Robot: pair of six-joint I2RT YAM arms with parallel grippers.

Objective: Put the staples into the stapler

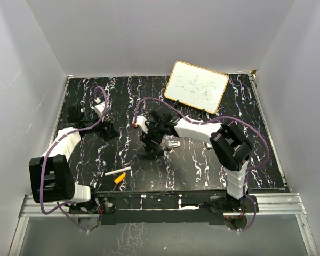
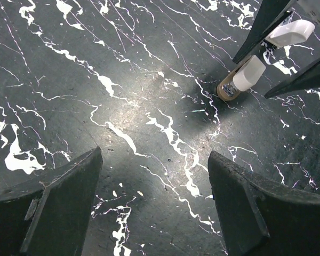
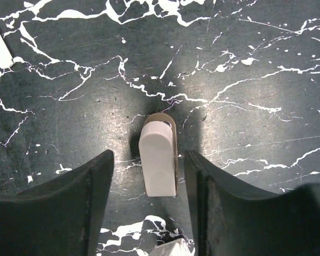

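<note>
Inside right pincer (image 3: 148, 156): stapler (image 3: 159, 160), gaps flanking.

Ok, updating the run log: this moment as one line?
right gripper: open, jaws astride lying stapler | left gripper: open, holding nothing, above table | stapler: on table, ungrasped

Left black two-finger gripper (image 2: 154, 160) — jaws wide apart; right black two-finger gripper (image 3: 148, 154) — jaws parted less widely, pointing down.

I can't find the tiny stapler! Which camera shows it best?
The right wrist view: the stapler sits big and clear mid-picture. The left wrist view shows it small in a corner; the top view barely shows it.
</note>
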